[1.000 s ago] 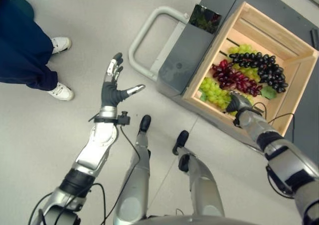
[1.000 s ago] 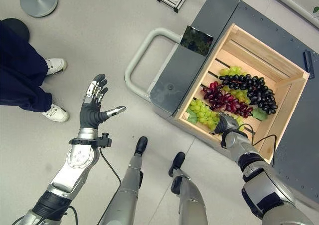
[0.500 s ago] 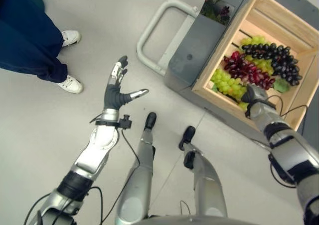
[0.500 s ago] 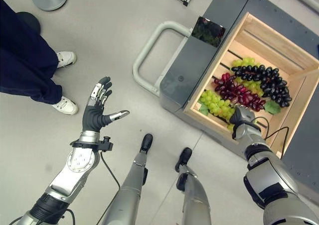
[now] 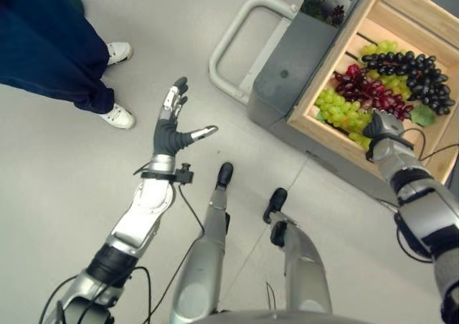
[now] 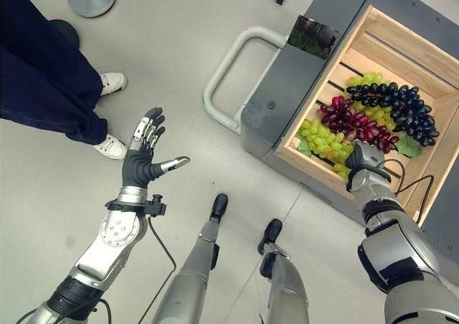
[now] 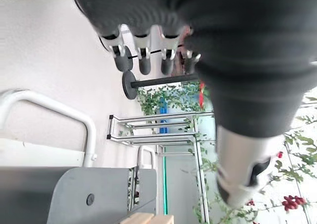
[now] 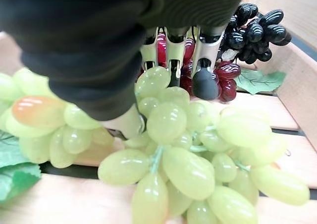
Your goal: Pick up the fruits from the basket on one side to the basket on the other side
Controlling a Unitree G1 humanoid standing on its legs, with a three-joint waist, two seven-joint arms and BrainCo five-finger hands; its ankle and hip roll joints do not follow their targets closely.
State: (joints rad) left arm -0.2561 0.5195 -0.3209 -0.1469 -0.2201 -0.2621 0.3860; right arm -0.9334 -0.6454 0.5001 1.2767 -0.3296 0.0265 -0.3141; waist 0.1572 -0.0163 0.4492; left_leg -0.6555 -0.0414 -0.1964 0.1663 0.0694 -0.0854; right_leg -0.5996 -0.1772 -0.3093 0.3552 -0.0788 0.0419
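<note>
Curling round a green grape bunch [image 8: 183,149] in the wooden crate [image 6: 391,34], the right hand [image 6: 363,157] is seen; the left hand [image 5: 171,127] is held spread, empty, above the floor.

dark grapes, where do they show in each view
Left eye view: dark grapes at the crate's far side, upper right.
Right eye view: same bunch, upper right.
Left wrist view: none.
Right wrist view: past the right hand's fingers.
Shared landmark: the red grapes beside them.

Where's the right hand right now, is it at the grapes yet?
Yes: the right hand is inside the wooden crate at its near edge, fingers curled round a green grape bunch, with the red grapes just beyond.
</note>
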